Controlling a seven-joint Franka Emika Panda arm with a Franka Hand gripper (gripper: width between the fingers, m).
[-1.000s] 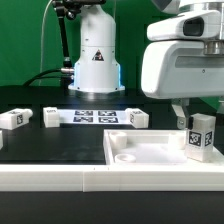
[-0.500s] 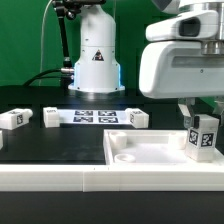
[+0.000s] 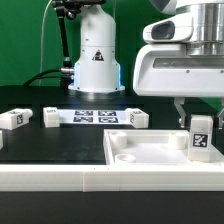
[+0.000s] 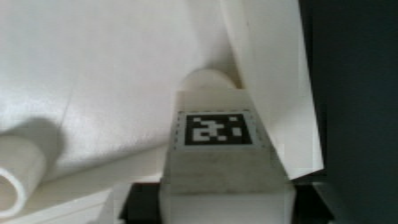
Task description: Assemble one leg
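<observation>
Gripper [image 3: 200, 117] is hanging over the near-right corner of the white tray [image 3: 150, 163] in the exterior view, fingers closed onto the leg [image 3: 201, 137] and gripping it by its top end. Leg is standing upright, tag facing the camera, lower end sitting down inside the tray's rim near that corner; can't tell if it's touching the tray floor. Wrist view is looking straight down the leg [image 4: 219, 135], w/ the tray's rim wall [image 4: 267, 60] running just beside it. Further out on the dark surface [image 3: 50, 145]: the marker board [image 3: 88, 116] lying flat, w/ three more small white tagged blocks [image 3: 13, 119] lined up near it.
</observation>
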